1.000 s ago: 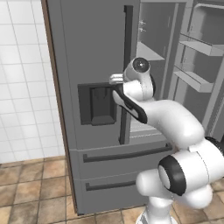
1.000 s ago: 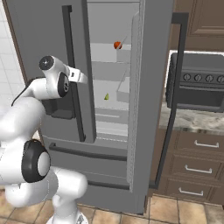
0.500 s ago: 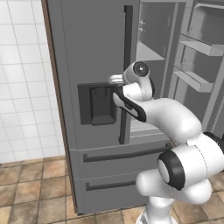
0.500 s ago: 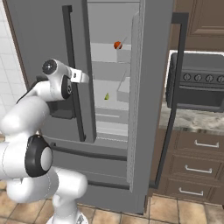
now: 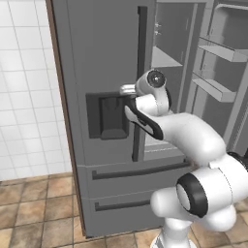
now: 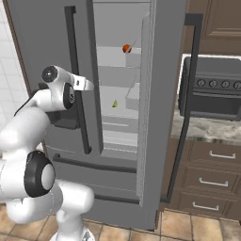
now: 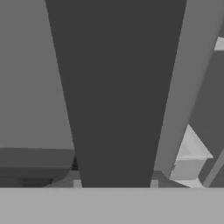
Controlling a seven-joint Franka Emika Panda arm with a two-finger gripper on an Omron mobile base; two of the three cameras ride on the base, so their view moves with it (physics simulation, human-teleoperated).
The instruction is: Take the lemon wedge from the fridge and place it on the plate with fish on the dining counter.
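**At the fridge, lemon not yet picked up**

Starting at the left of the right base view: closed left door of the fridge [image 6: 42, 28], with its dark handle [image 6: 76, 94] running down the inner edge. Right against that handle, the gripper [image 6: 89, 86], reached out level at about the height of the dispenser recess. Seen along the hand, the handle [image 7: 116, 87] as a broad dark bar up the middle, apparently between the jaws. Cannot tell whether clamped on it or merely straddling it with a gap.

Further right, inside the open half: the lemon wedge [image 6: 114, 104] lying on a middle shelf, touched by nothing and well apart from the gripper. Above it and a little to the right, a red fruit [image 6: 126, 48] on a higher shelf, to be left alone. Then the right door [image 6: 162, 94], swung wide open, and past it a stove [image 6: 212, 89] on brown cabinets.

Judged so far: right half opened, little else. Probably working on the left door now. Left to do: reach into the shelf, pinch the wedge, draw it out, carry it to the plate with fish on the dining counter, and set it down there.
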